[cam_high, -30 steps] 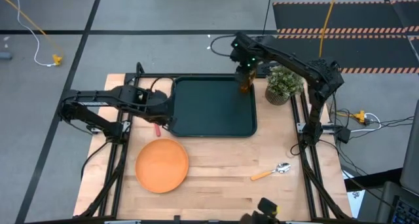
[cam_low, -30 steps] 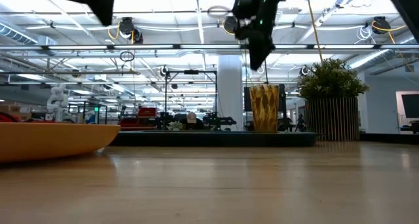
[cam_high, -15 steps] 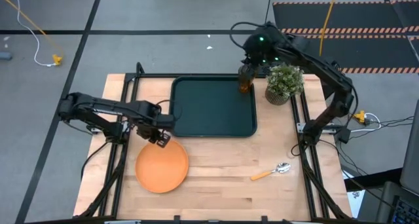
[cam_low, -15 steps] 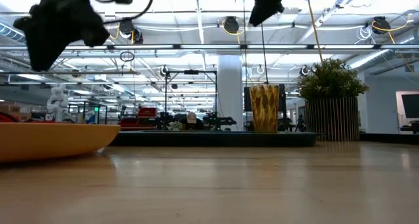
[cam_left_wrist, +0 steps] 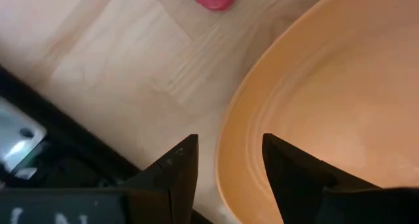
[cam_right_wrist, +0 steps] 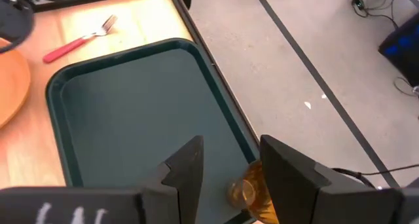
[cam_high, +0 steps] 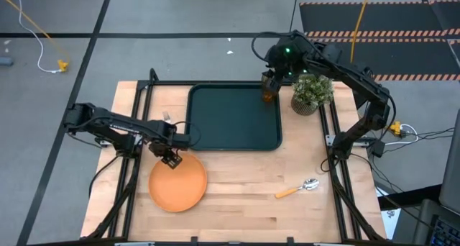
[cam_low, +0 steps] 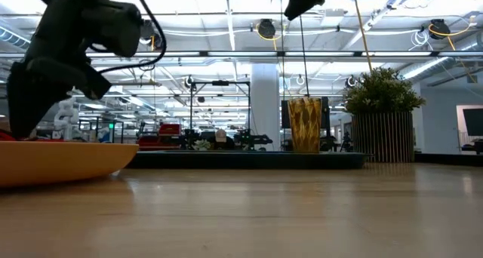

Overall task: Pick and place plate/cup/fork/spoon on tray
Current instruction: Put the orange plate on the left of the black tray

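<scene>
The orange plate (cam_high: 177, 183) lies flat on the wooden table near its front left. My left gripper (cam_high: 171, 160) is open at the plate's far rim (cam_left_wrist: 229, 152), one finger over the plate and one over the wood. The amber cup (cam_high: 269, 92) stands upright in the far right corner of the dark green tray (cam_high: 233, 124). My right gripper (cam_right_wrist: 229, 178) hangs open above the cup (cam_right_wrist: 247, 192), clear of it. The red-handled fork (cam_right_wrist: 75, 44) lies on the table left of the tray. The spoon (cam_high: 298, 188) lies near the front right. My left gripper points down with its fingers (cam_left_wrist: 180, 175) on either side of the plate's far rim. I cannot tell whether they touch it. The plate lies flat on the table.
A potted green plant (cam_high: 311, 92) stands just right of the tray's far corner, close to the cup. Dark frame rails run along both sides of the table. Bare wood lies between the plate and the spoon.
My left gripper has gone from beside the tray's left edge toward the table's near edge and down to the plate's far rim. My right gripper has risen from just above the cup and drawn toward the far edge. The cup has stayed upright on the tray.
</scene>
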You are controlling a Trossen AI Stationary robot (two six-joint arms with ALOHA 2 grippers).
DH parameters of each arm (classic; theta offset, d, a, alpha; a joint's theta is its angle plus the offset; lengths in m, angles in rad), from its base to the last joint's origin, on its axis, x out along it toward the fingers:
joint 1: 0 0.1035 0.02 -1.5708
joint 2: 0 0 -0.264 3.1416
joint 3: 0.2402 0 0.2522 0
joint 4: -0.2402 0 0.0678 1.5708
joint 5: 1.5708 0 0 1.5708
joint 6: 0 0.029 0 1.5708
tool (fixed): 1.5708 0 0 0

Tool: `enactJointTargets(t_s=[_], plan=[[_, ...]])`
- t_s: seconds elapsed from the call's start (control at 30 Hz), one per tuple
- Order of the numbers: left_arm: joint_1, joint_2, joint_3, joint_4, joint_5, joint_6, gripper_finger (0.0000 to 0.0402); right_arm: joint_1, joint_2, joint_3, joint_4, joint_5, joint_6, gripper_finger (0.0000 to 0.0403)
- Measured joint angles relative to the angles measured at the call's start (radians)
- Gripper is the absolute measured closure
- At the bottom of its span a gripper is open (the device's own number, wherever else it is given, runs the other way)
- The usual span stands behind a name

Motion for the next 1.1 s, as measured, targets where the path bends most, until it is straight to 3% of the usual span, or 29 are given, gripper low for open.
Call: enactJointTargets(t_s=[0.47, 0.87, 1.1], plan=[[0.001, 0.000, -0.143, 0.165, 0.012, 0.004, 0.0234, 0.032, 0.000, 0.000, 0.000, 0.000, 0.000, 0.0259], [0.002, -0.004, -0.144, 0.239, 0.129, 0.045, 0.0387, 0.032, 0.000, 0.000, 0.000, 0.000, -0.017, 0.0259], [0.002, -0.008, -0.064, 0.184, 0.132, 0.043, 0.0393, 0.032, 0.000, 0.000, -0.006, 0.000, -0.029, 0.0259]])
